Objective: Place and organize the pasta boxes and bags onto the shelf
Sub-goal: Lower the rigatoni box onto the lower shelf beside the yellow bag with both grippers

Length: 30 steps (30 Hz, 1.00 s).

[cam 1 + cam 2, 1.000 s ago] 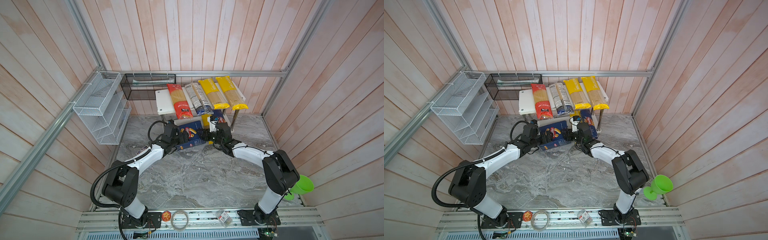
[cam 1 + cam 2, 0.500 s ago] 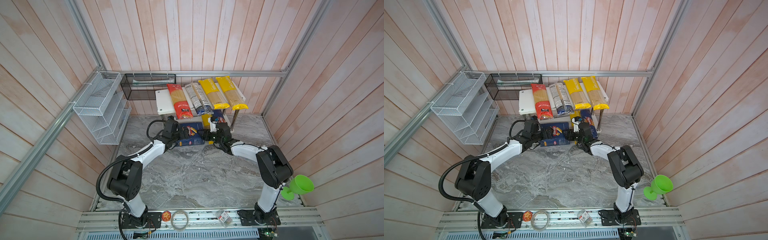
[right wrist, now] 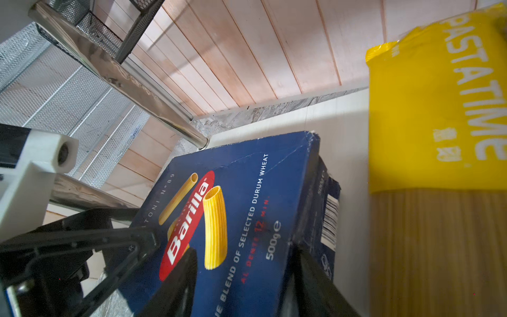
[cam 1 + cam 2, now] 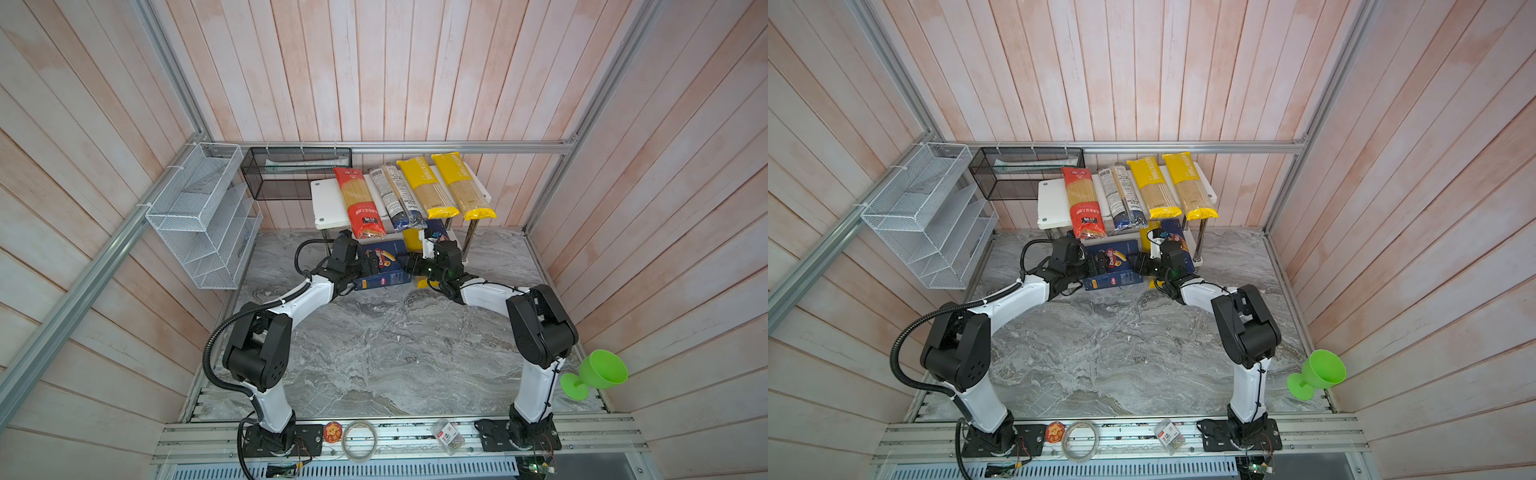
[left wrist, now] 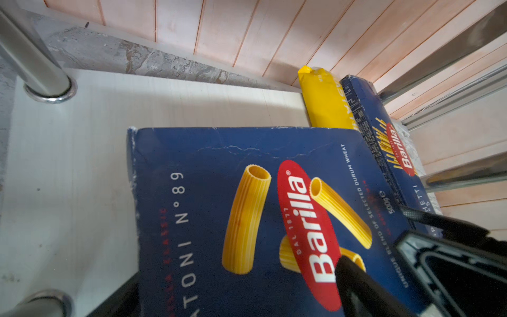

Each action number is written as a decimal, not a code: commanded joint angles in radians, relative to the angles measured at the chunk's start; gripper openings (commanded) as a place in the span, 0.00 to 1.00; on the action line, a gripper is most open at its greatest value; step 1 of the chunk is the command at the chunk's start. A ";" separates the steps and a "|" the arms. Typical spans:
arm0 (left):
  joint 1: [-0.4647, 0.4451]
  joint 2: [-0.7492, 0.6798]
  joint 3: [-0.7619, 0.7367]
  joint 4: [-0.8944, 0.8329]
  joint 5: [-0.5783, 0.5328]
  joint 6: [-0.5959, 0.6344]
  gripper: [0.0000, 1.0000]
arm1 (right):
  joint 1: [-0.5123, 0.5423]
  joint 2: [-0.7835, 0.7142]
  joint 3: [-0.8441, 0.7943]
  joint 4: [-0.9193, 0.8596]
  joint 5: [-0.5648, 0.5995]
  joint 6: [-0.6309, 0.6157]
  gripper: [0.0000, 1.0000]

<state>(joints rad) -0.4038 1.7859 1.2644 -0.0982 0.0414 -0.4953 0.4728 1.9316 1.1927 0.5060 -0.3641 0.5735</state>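
At the shelf [image 4: 326,203] front, rigatoni box [image 4: 386,268] tight in right claw, left claw [image 4: 371,266] open; four bags [image 4: 397,193] on top

You've got the rigatoni box [image 5: 247,219]: matt cardboard, creased across the top, edges scuffed to white. Spaghetti box [image 5: 384,142]: same matt card. Yellow bag [image 3: 439,109]: glossy plastic film w/ a clear window. Shelf board [image 5: 68,164]: white, smooth, satin, faint grain. Posts [image 3: 115,74]: mirror-bright chrome metal. Tabletop [image 4: 395,353]: you see a grey marble look, smooth, low sheen. Walls [image 4: 374,62]: pale wood planks, matt. Rack [image 4: 199,216]: white-coated wire mesh. Basket [image 4: 291,174]: black metal mesh. Cup [image 4: 598,374]: smooth green plastic.
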 commanded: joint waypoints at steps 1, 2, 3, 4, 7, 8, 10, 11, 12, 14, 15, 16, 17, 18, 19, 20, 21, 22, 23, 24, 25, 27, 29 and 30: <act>0.000 0.005 0.060 0.094 -0.004 0.068 0.99 | 0.035 0.007 0.060 0.054 -0.083 -0.021 0.56; 0.000 0.000 0.051 0.087 -0.034 0.081 0.99 | 0.034 0.005 0.071 0.032 -0.072 -0.029 0.56; 0.000 -0.004 0.045 0.077 -0.070 0.096 1.00 | 0.034 0.002 0.083 0.008 -0.066 -0.047 0.56; -0.001 -0.005 0.043 0.067 -0.100 0.106 1.00 | 0.035 0.000 0.088 -0.004 -0.059 -0.056 0.56; 0.003 -0.007 0.047 0.028 -0.159 0.122 1.00 | 0.034 -0.009 0.084 -0.015 -0.019 -0.065 0.58; 0.002 -0.008 0.043 0.028 -0.158 0.124 1.00 | 0.033 -0.013 0.078 -0.017 -0.008 -0.072 0.58; 0.002 -0.008 0.046 0.015 -0.153 0.125 1.00 | 0.032 -0.021 0.074 -0.030 0.002 -0.086 0.59; 0.002 -0.010 0.042 0.008 -0.157 0.126 1.00 | 0.033 -0.028 0.069 -0.035 0.004 -0.095 0.59; 0.002 -0.012 0.040 0.002 -0.168 0.128 1.00 | 0.033 -0.037 0.061 -0.038 0.010 -0.099 0.60; 0.003 -0.011 0.039 -0.012 -0.189 0.133 0.99 | 0.030 -0.053 0.047 -0.045 0.027 -0.106 0.60; 0.005 -0.013 0.041 -0.022 -0.205 0.133 1.00 | 0.026 -0.060 0.045 -0.052 0.032 -0.110 0.60; 0.005 -0.015 0.039 -0.030 -0.219 0.135 1.00 | 0.021 -0.063 0.046 -0.059 0.032 -0.114 0.60; 0.006 -0.019 0.039 -0.036 -0.232 0.136 1.00 | 0.017 -0.065 0.047 -0.066 0.028 -0.121 0.61; 0.006 -0.025 0.033 -0.036 -0.236 0.141 1.00 | 0.014 -0.068 0.053 -0.084 0.026 -0.130 0.62; 0.006 -0.029 0.027 -0.034 -0.236 0.148 1.00 | 0.013 -0.070 0.060 -0.102 0.034 -0.139 0.62; 0.006 -0.036 0.022 -0.037 -0.241 0.149 1.00 | 0.013 -0.077 0.062 -0.115 0.043 -0.149 0.62; 0.006 -0.046 0.013 -0.039 -0.254 0.147 1.00 | 0.013 -0.085 0.060 -0.124 0.051 -0.155 0.63; 0.006 -0.055 0.002 -0.035 -0.263 0.147 1.00 | 0.012 -0.094 0.055 -0.129 0.058 -0.159 0.63; 0.006 -0.068 -0.013 -0.025 -0.271 0.147 1.00 | 0.013 -0.106 0.046 -0.128 0.065 -0.162 0.62; 0.006 -0.080 -0.026 -0.019 -0.284 0.149 1.00 | 0.013 -0.116 0.035 -0.127 0.069 -0.164 0.63; 0.006 -0.089 -0.036 -0.013 -0.287 0.149 1.00 | 0.013 -0.125 0.025 -0.127 0.070 -0.169 0.63; 0.007 -0.097 -0.038 -0.016 -0.289 0.160 1.00 | 0.013 -0.143 0.013 -0.150 0.053 -0.190 0.63; 0.005 -0.098 -0.021 -0.048 -0.283 0.162 1.00 | 0.015 -0.170 -0.010 -0.171 0.036 -0.210 0.63; 0.006 -0.102 -0.020 -0.061 -0.273 0.159 0.99 | 0.016 -0.189 -0.033 -0.174 0.030 -0.214 0.63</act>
<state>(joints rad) -0.4351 1.7065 1.2396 -0.1253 -0.1383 -0.3511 0.4831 1.7897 1.2057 0.3779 -0.3145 0.4034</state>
